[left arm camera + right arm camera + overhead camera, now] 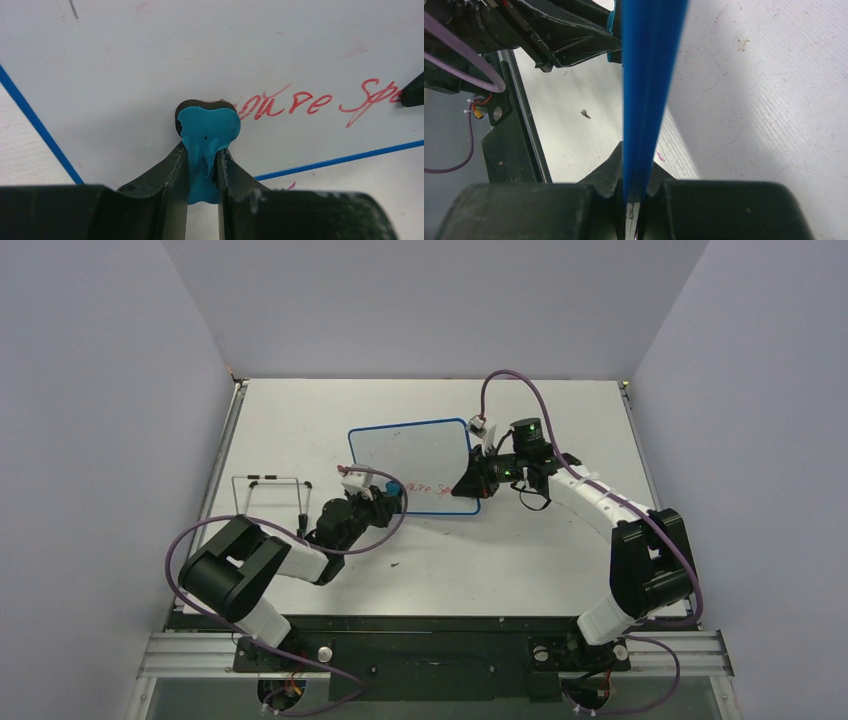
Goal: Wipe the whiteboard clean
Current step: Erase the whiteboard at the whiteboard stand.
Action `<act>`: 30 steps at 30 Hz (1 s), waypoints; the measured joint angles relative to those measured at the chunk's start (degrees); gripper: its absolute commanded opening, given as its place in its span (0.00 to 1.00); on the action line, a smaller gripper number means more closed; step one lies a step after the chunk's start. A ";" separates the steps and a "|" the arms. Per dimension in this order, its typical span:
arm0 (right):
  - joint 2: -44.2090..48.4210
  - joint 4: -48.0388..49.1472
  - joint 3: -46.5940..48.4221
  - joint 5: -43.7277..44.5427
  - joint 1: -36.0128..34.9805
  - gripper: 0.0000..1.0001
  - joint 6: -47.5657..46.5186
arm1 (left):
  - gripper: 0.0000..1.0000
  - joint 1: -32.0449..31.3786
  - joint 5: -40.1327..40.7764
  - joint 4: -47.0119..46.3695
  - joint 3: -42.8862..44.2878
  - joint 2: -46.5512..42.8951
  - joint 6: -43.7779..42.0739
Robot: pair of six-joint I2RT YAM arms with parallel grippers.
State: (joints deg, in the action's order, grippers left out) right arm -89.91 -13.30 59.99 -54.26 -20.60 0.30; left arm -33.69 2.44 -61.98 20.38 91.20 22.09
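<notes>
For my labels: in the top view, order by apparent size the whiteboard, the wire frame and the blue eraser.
Largest to smallest:
flat white blue-rimmed whiteboard
thin black wire frame
small blue eraser

Wire stand (270, 478) crowds left arm (300, 555); right arm (590, 495) blocks whiteboard (410, 455) right edge; far table (400, 400) open.

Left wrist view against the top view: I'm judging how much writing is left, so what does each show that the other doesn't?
Only the left wrist: the single strokes of the red writing just right of the eraser, which the left pincer pinches. Only the top: the whole whiteboard outline, a wire stand left of it, and the right arm reaching to its near right corner. Both: whiteboard, eraser, red writing along the near edge.
</notes>
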 measured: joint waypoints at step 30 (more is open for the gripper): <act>0.00 0.00 0.00 -0.22 -0.39 0.00 -1.16 | 0.00 -0.17 8.00 -0.98 -1.25 -0.63 3.19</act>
State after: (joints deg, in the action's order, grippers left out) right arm -89.91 -13.30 59.99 -54.48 -20.99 -0.86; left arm -33.87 10.44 -62.96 19.14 90.56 25.28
